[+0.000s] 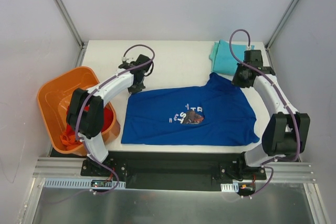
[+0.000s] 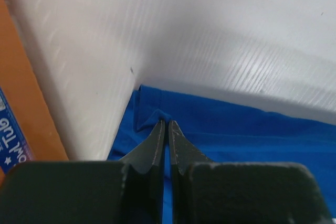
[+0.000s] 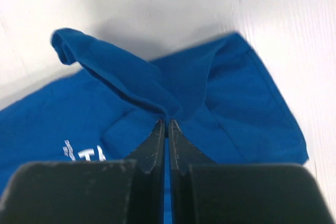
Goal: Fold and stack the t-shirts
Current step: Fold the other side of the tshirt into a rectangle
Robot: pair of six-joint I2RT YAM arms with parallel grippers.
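The blue t-shirt [image 1: 189, 116] lies spread out in the middle of the white counter [image 1: 173, 56], reaching close to the near edge. It has white letters [image 1: 181, 115] on the chest. From above you can read "ST", and the right wrist view shows "TA". The other letters are too small to read. A small dark picture sits just beside the letters.

The orange tub [image 1: 55, 98] stands at the left edge of the counter. The red t-shirt [image 1: 107, 121] is bunched up inside it. A blue sticker [image 2: 10, 137] with white writing and a little star is on the tub, but the words are cut off and turned sideways, so they cannot be read.

The teal t-shirt [image 1: 226, 59] lies folded at the far right corner of the counter.

The left tool [image 2: 167, 124] is pressed together, pinching the far left corner of the blue t-shirt. The right tool [image 3: 167, 121] is pressed together too, pinching a raised fold of the blue t-shirt on its far right side, near the teal t-shirt.
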